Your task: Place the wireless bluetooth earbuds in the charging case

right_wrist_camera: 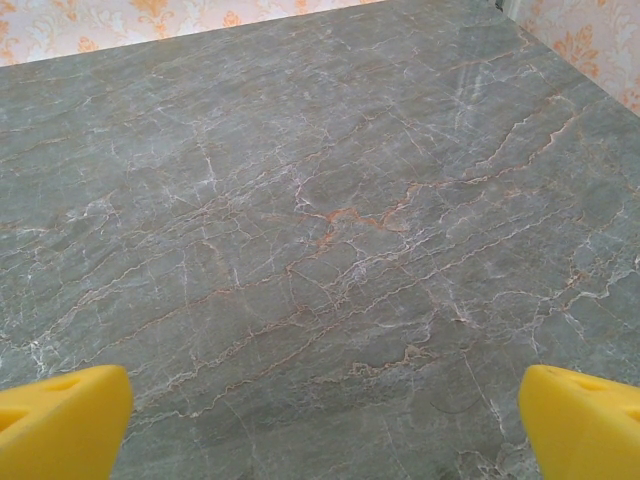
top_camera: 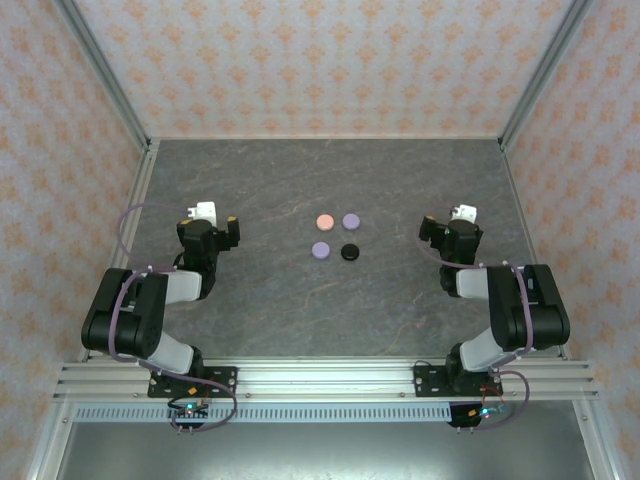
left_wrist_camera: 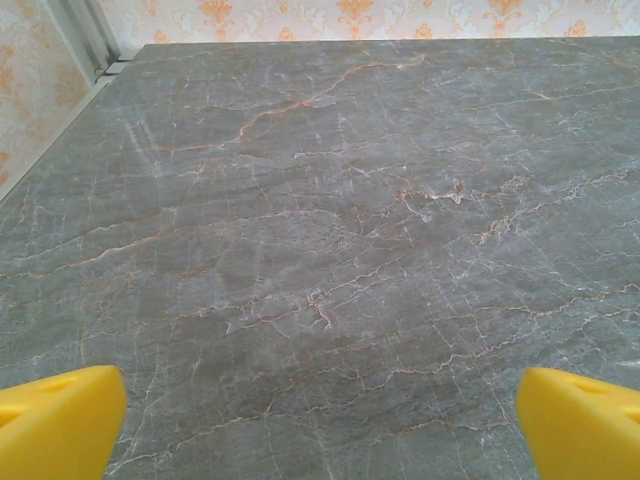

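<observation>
- Left gripper [left_wrist_camera: 320,430]: yellow fingers [left_wrist_camera: 55,420] spread wide, empty, above the marble table [left_wrist_camera: 320,200].
- Right gripper [right_wrist_camera: 320,430]: equally wide, empty.
- Mid-table, between the arms, a square of charging cases: black case [top_camera: 349,251] and near lilac case [top_camera: 320,250] in front, pink case [top_camera: 325,221] and far lilac case [top_camera: 351,220] behind.

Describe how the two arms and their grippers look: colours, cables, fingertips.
The left arm and right arm match: black housings, pale grey link sections, thin purple cables looping beside them, black base plates. A white block tops each wrist. The left gripper and right gripper have bright yellow, wedge-shaped fingertips.
</observation>
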